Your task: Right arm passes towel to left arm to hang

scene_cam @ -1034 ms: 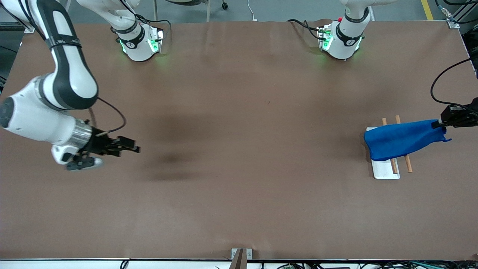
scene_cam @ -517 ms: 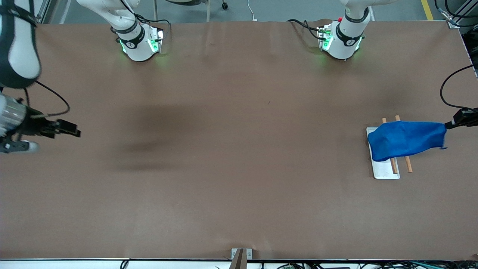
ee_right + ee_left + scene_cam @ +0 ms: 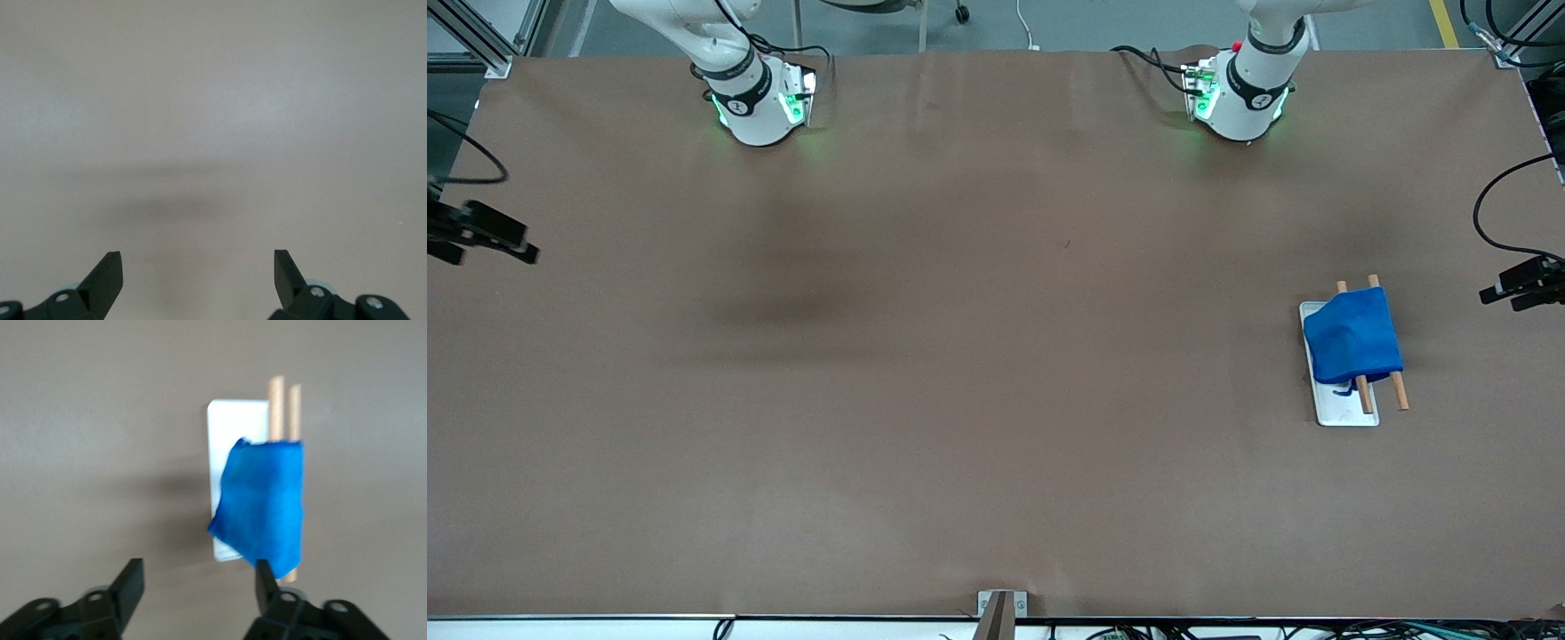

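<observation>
The blue towel (image 3: 1352, 336) hangs draped over two wooden rods (image 3: 1399, 389) of a rack with a white base (image 3: 1347, 411), toward the left arm's end of the table. It also shows in the left wrist view (image 3: 263, 507). My left gripper (image 3: 1498, 293) is open and empty at the table's edge on the left arm's end. My right gripper (image 3: 503, 247) is open and empty over the table's edge at the right arm's end. The right wrist view shows its open fingers (image 3: 107, 275) over bare table.
The two arm bases (image 3: 756, 98) (image 3: 1238, 93) stand along the table's edge farthest from the front camera. A small metal bracket (image 3: 1000, 604) sits at the table's nearest edge. A black cable (image 3: 1494, 191) loops by the left gripper.
The left gripper let go of the towel and drew away; the towel dropped to hang over the rods. The right arm pulled back toward its end of the table, mostly out of view.
</observation>
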Available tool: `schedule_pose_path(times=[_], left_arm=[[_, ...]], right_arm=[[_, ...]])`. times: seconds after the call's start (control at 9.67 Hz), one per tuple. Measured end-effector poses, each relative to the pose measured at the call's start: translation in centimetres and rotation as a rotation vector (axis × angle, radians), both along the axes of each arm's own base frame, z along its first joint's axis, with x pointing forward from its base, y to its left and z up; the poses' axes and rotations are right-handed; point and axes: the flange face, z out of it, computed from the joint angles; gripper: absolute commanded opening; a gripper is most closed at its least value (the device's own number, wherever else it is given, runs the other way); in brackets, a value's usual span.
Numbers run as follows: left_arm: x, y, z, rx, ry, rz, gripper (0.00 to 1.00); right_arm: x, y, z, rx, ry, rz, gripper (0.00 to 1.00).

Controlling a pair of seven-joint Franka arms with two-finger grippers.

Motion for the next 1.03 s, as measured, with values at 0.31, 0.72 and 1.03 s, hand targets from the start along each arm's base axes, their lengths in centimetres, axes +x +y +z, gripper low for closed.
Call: schedule_pose_path(times=[0.31, 0.72, 1.03], left_arm=[[2.1, -11.9, 9.1, 0.188, 0.001, 0.009, 1.00], [-0.2, -22.0, 16.1, 0.257, -0.028, 0.069, 1.00], [-0.6, -24.7, 21.2, 0.256, -0.033, 0.019, 1.00]], right_arm=[[-1.3, -1.0, 1.6, -0.013, 0.035, -0.129, 1.00], [-1.9, -0.8, 3.3, -0.014, 0.014, -0.158, 1.00], [-2.0, -1.0, 4.9, -0.019, -0.016, -0.171, 1.00]])
